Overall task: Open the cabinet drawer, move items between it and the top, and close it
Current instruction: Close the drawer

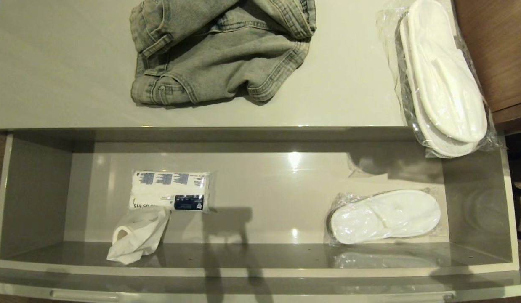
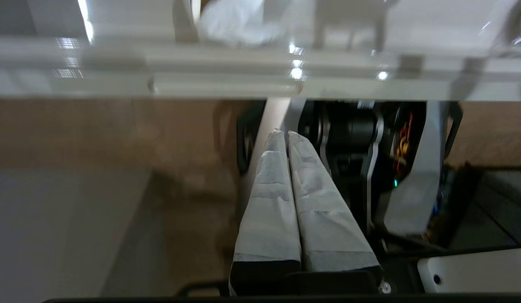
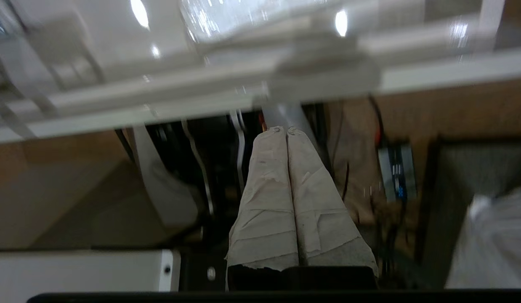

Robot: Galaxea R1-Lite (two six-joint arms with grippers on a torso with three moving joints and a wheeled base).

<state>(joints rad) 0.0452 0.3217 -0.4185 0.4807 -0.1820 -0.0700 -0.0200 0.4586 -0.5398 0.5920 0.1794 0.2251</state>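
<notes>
The cabinet drawer stands pulled open below the glossy off-white top. One bagged pack of white slippers lies inside the drawer at the right. Another pack of slippers rests on the top's right end, its tip overhanging the drawer. Neither arm shows in the head view. My left gripper is shut and empty, low in front of the drawer's front panel. My right gripper is likewise shut on nothing, below the drawer front.
Crumpled denim jeans lie at the back middle of the top. A blue-printed tissue pack and a loose white tissue sit in the drawer's left half. Brown wooden furniture borders the cabinet on the right.
</notes>
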